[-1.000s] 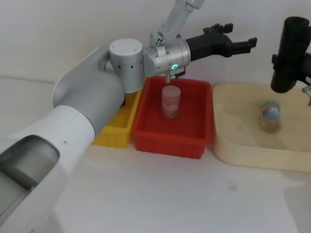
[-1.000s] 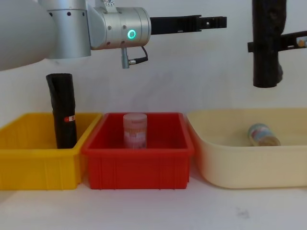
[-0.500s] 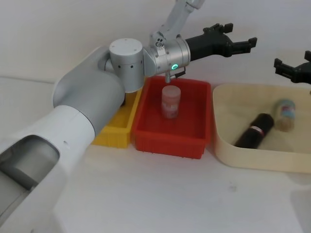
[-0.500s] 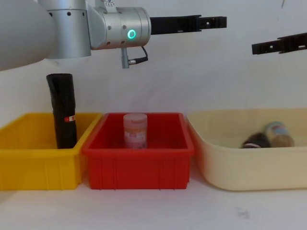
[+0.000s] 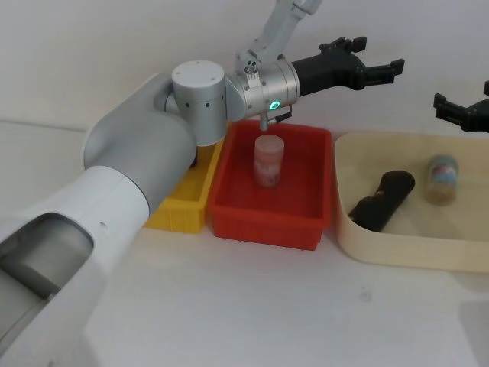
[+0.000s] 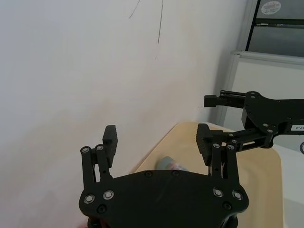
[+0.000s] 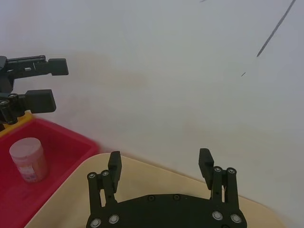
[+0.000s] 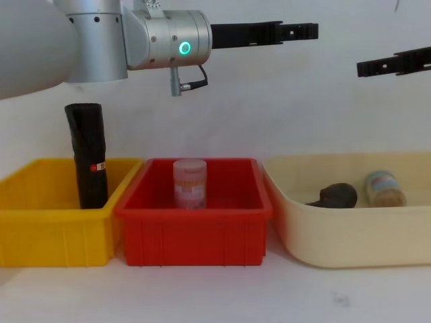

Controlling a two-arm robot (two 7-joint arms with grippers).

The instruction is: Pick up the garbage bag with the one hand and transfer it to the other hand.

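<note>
Garbage bag (image 5: 381, 201) rolled, two jars, three bins

A yellow bin (image 8: 47, 222) stands at the left end of the table (image 5: 267, 306), with a straight black roll (image 8: 89, 155) upright against its right wall. Touching it on the right is a red bin (image 8: 195, 232) holding an upright clear jar (image 8: 190, 182) near the middle. At the right end sits a cream tub (image 8: 337, 235), and a second jar (image 5: 442, 178) lies toward its back right.
</note>
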